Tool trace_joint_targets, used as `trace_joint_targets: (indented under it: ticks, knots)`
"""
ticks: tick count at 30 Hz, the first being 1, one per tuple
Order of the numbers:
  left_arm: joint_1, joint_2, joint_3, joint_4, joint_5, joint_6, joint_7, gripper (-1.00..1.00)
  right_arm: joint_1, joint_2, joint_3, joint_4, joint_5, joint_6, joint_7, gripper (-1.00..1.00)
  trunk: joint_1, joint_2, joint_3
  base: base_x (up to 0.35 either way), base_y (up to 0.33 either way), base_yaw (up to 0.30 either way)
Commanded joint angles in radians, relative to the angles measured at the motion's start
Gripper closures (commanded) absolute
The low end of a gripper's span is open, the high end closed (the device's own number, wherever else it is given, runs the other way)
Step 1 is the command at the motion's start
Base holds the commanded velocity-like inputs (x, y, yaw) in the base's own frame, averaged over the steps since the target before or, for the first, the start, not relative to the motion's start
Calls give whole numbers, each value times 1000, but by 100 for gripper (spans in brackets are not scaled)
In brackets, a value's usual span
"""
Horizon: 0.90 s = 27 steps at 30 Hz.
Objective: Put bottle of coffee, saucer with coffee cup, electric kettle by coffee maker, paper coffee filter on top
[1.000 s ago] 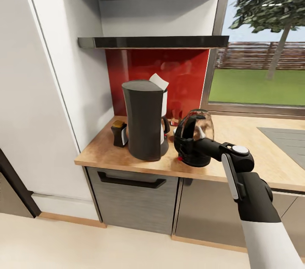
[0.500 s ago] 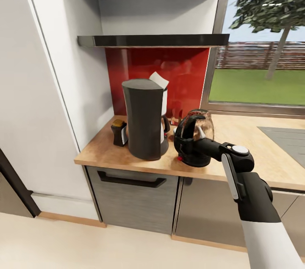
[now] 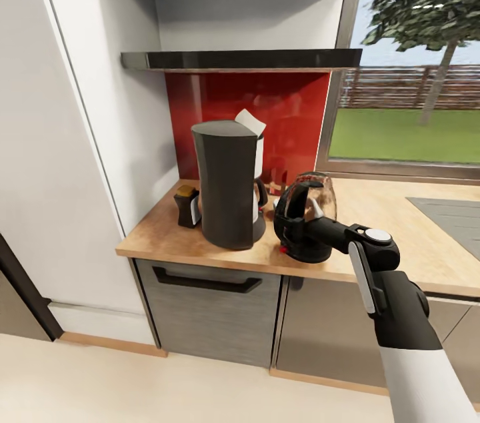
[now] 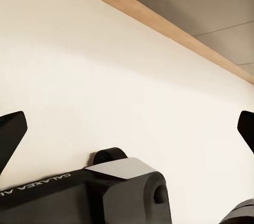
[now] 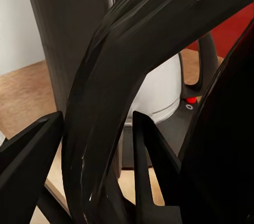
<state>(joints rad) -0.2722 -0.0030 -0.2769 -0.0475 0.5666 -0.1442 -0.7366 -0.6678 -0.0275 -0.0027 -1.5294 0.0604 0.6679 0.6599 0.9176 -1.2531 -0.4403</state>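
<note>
The right gripper's [image 3: 298,223] jaws clench the black handle of the electric kettle [image 3: 308,217], one finger [image 5: 32,155] on each side of it in the right wrist view. The kettle is held above the kitchen countertop [image 3: 400,236], just right of the coffee maker [image 3: 227,186]. The paper coffee filter [image 3: 250,123] lies on the coffee maker's top. The bottle of coffee [image 3: 187,207] stands just left of the machine. The kitchen shelf [image 3: 240,60] hangs above. The left gripper's [image 4: 127,134] jaws are spread wide over pale floor.
</note>
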Motion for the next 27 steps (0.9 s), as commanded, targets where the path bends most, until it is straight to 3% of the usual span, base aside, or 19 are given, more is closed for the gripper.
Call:
trace_joint_targets:
  ticks: [1,27]
  knots:
    - [-1,0,-8,2,6,-8,-1,-100,-1,0,0,-1,1,3,6,100,0,-1,-1,0,0,0]
    - [-1,0,-8,2,6,-8,-1,-100,-1,0,-1,0,1,4,6,100,42,-78,-36,0,0,0]
